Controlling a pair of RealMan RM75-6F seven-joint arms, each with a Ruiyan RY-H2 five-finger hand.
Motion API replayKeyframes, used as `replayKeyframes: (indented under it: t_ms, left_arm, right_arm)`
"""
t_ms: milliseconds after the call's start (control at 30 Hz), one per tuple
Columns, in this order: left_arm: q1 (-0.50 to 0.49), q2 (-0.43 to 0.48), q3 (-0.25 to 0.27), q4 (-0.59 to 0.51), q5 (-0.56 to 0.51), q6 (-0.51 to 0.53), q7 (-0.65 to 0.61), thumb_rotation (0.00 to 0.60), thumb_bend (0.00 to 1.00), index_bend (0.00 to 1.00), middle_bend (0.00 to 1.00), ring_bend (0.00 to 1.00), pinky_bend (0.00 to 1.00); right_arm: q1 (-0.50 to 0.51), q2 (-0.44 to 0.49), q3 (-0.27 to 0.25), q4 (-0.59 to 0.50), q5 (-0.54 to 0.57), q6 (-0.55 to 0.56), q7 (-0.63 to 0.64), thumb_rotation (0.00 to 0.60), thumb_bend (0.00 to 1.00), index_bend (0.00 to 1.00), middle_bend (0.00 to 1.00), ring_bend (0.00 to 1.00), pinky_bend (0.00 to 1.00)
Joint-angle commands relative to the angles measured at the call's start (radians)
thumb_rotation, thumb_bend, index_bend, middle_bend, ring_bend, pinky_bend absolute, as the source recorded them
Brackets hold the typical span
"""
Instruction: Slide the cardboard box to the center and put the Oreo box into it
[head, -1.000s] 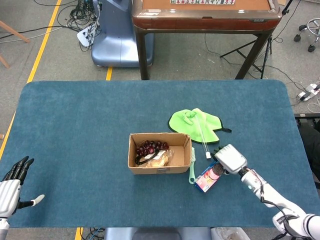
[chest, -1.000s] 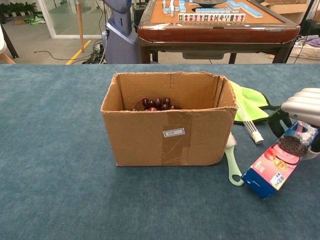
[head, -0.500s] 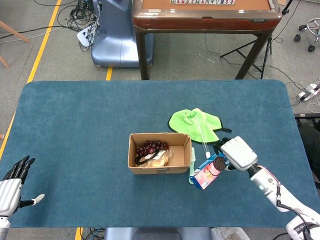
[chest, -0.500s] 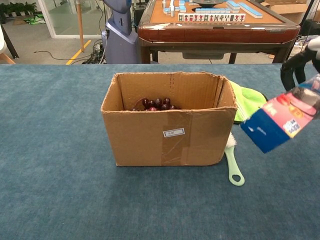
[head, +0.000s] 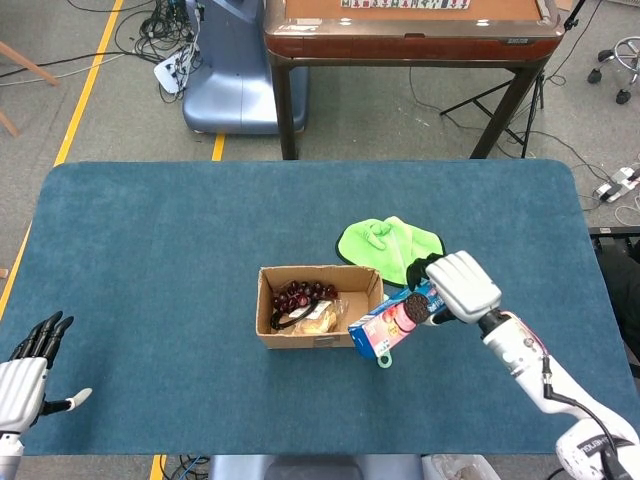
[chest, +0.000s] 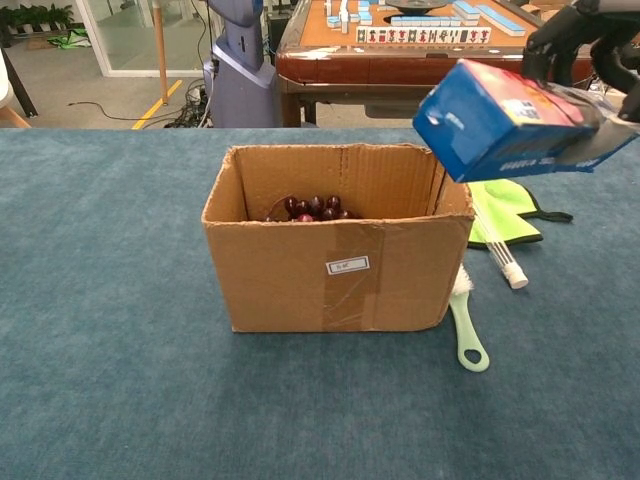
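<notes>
1. Right hand (head: 462, 288) has the Oreo box (head: 389, 323) clamped at its right end, fingers wrapped over the top. The box hangs in the air, tilted, its free end over the right rim of the cardboard box (chest: 330, 245). Not inside yet.
2. Left hand (head: 25, 365) sits way off at the table's (head: 150, 230) near-left corner, fingers spread, holding nothing.
3. Handling guess: the Oreo box looks like a thin paperboard carton, light, stiff enough along its length but crushable if squeezed hard. Glossy print, so prob a bit slippery. Gripping 1 end leaves the other end levering down; a hold nearer the middle would be steadier, imo.
4. The cardboard box looks like light corrugated board w/ open top, so a bump from the carton could shove it. It already holds dark grapes (head: 298, 294) and what looks like a bagged bun (head: 318, 318), so floor space is tight.
5. Green brush (chest: 464, 325) lies touching the cardboard box's right side, green cloth (head: 385, 245) behind it.
</notes>
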Motion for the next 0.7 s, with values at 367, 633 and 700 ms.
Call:
replayKeyframes:
  t_ms: [367,633,700]
  left_arm:
    - [0.002,0.007,0.003,-0.001,0.012,-0.003,-0.015,0.600,0.02,0.00,0.01,0.02,0.14]
    - [0.005,0.010,0.004,-0.001,0.018,0.000,-0.023,0.600,0.02,0.00,0.02,0.02,0.14]
    - [0.006,0.011,0.004,-0.001,0.021,0.002,-0.024,0.600,0.02,0.00,0.02,0.02,0.14]
  right_arm:
    - [0.283,-0.144,0.165,-0.049,0.577,-0.062,-0.161,0.600,0.04,0.62,0.64,0.66,0.72]
    - [0.389,-0.240,0.165,-0.009,0.737,-0.023,-0.217,0.600,0.03,0.62,0.63,0.65,0.72]
    - [0.405,-0.256,0.165,-0.001,0.768,-0.018,-0.220,0.600,0.03,0.62,0.61,0.64,0.72]
